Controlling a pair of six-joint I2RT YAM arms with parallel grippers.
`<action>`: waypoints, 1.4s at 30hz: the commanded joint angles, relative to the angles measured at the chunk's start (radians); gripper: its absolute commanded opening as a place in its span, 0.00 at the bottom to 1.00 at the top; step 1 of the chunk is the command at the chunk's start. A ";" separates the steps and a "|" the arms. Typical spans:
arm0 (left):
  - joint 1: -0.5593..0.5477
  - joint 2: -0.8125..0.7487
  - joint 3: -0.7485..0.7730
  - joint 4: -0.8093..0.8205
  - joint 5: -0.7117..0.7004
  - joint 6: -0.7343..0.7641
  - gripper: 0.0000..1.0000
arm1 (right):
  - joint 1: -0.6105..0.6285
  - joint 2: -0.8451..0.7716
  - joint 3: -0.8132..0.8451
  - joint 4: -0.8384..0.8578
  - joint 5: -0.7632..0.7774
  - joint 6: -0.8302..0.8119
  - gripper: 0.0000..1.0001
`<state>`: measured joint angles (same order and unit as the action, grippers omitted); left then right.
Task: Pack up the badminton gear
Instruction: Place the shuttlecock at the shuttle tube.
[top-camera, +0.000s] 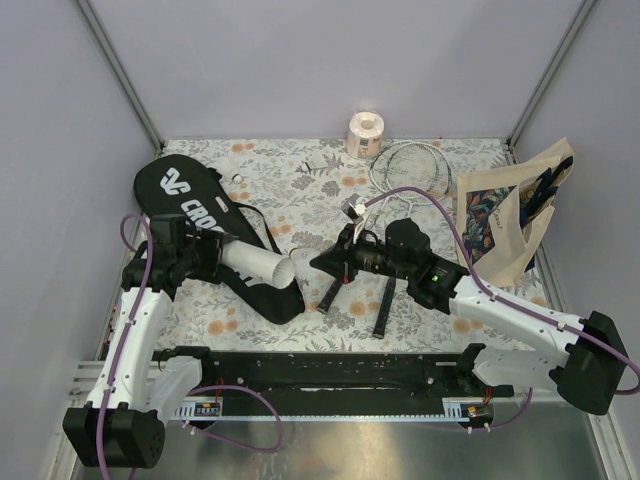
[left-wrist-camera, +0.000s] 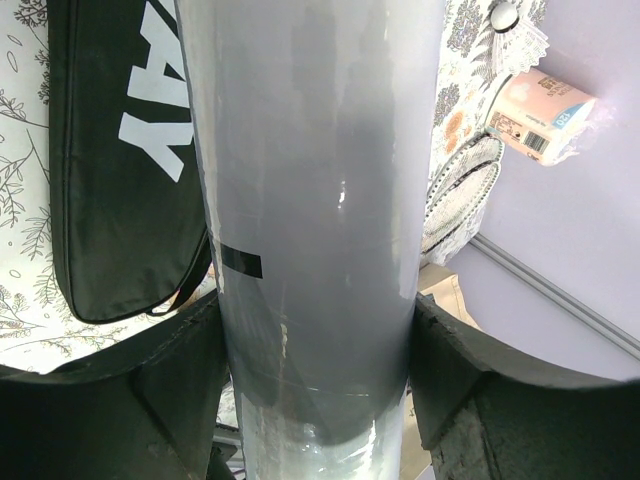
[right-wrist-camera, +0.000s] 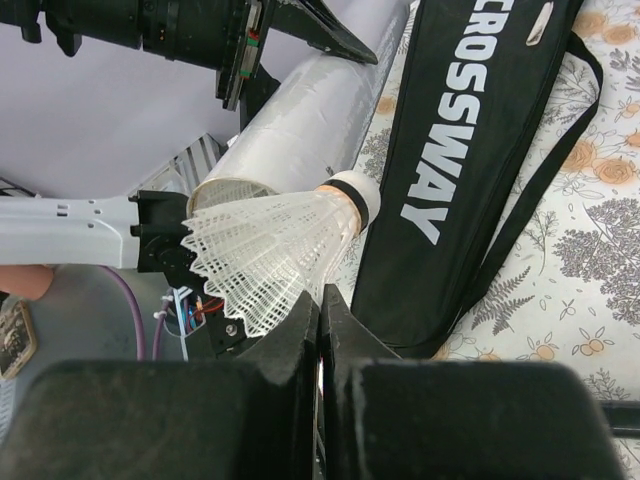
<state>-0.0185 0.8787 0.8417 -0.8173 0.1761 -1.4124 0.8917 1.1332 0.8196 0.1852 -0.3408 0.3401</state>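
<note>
The table (top-camera: 290, 175) wears white cloth with orange blooms and grey leaves. Black racket bag (top-camera: 185, 195), white lettering, at nine o'clock. The tube (top-camera: 255, 262) is white; the shuttlecock (right-wrist-camera: 270, 255) white, black-banded. Beige tote (top-camera: 500, 230), colourful print, at three o'clock.

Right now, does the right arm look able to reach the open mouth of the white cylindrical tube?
Probably yes: the left hand holds the white cylindrical tube with its mouth facing the right hand, which pinches a white plastic shuttlecock close to it, nothing between them.
</note>
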 joint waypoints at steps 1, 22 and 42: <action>0.006 -0.017 0.025 0.055 0.014 -0.005 0.61 | 0.023 0.033 0.067 0.026 0.014 0.071 0.00; 0.006 0.003 0.060 0.075 -0.003 -0.017 0.60 | 0.053 -0.188 0.026 -0.144 0.079 0.102 0.00; 0.003 -0.044 0.027 0.067 0.045 -0.034 0.60 | 0.135 0.085 0.142 -0.033 0.187 0.137 0.00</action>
<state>-0.0177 0.8711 0.8516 -0.8104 0.1799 -1.4269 1.0164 1.1809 0.8757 0.0689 -0.2092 0.4706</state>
